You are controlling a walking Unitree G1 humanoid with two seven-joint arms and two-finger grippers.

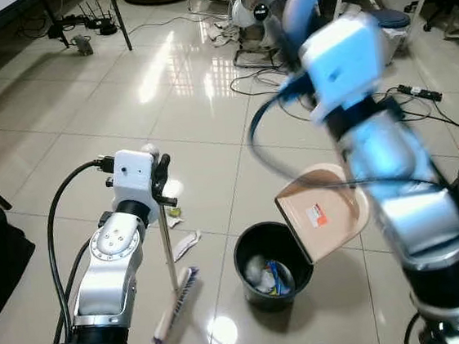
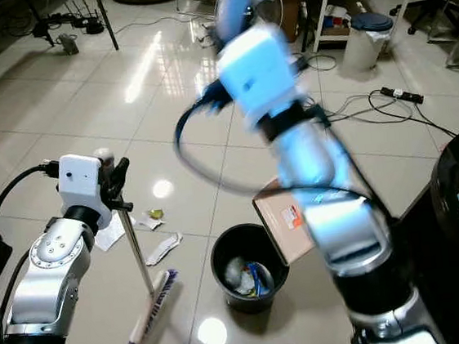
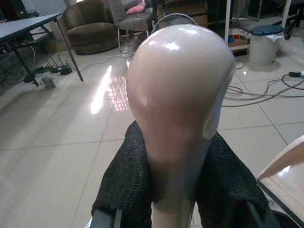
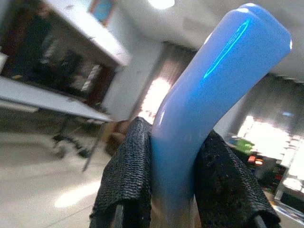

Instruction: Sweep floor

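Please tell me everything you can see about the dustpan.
The dustpan is beige plastic with a small orange-and-white label inside. Its long handle ends in a blue grip, which the right tool clamps between its black pads. The pan hangs tilted, open side up, just over the rim of the black bin; whether they touch is unclear. Trash lies in the bin.

Floor tiles (image 1: 84, 113): glossy, mirror the lights. Broom grip (image 3: 175, 109): smooth, shiny pale plastic; shaft (image 1: 167, 248) looks like metal. Dustpan handle (image 4: 213, 90): glossy blue plastic; pan (image 1: 328, 211): smooth beige plastic. Left gripper's fingers (image 3: 128, 190): black, coarse woven texture, matt. Bin (image 1: 259, 296): black plastic. Left arm (image 1: 112, 266): silver metal.
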